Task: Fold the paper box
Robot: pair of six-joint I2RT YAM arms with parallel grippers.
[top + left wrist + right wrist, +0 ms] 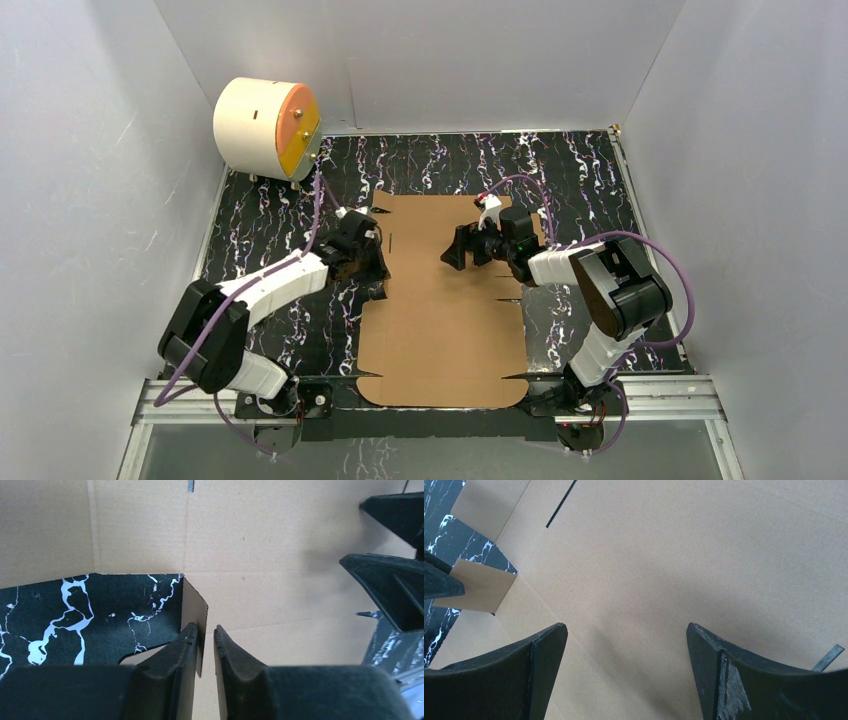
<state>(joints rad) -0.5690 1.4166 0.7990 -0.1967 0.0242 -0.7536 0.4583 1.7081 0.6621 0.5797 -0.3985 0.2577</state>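
Note:
The paper box is a flat brown cardboard sheet lying on the black marbled table. At its left edge a small flap stands upright. My left gripper straddles that flap with its jaws narrow: the left finger touches the flap and a thin gap shows at the right finger. In the top view the left gripper sits at the sheet's left notch. My right gripper hangs wide open just above the sheet's middle, holding nothing. The raised flap shows in the right wrist view too.
A cream cylinder with an orange face stands at the back left corner. Grey walls close in the table on three sides. The metal rail with both arm bases runs along the near edge.

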